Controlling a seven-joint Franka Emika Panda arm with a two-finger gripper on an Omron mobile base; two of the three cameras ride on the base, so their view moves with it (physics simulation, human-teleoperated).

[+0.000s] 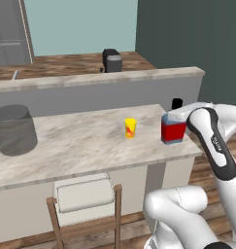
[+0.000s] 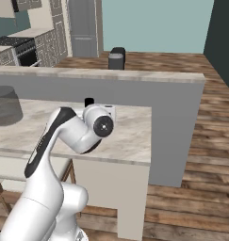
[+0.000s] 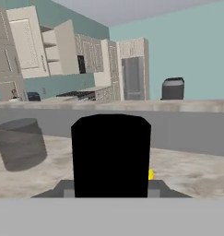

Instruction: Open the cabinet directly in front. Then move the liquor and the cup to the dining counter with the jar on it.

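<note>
The liquor (image 1: 173, 130), a blue bottle with a red label and black cap, is held upright in the air above the dining counter (image 1: 75, 148). My gripper (image 1: 175, 118) is shut on it from the right. In the hand view the black cap (image 3: 111, 156) sits between the grey fingers (image 3: 63, 190), and in the right base view it pokes up behind the hand (image 2: 89, 101). The yellow cup (image 1: 130, 128) stands a short way left of the bottle, apart from it. The grey jar (image 1: 13, 130) stands at the counter's left end. Far off, the cabinet (image 3: 50, 48) has its doors open.
A raised grey ledge (image 1: 90, 80) runs behind the counter. A dark appliance (image 1: 111, 61) stands beyond it. A wooden chair (image 1: 85, 199) is tucked under the counter's near edge. The counter ends just right of the bottle, with wood floor (image 2: 196, 155) beyond.
</note>
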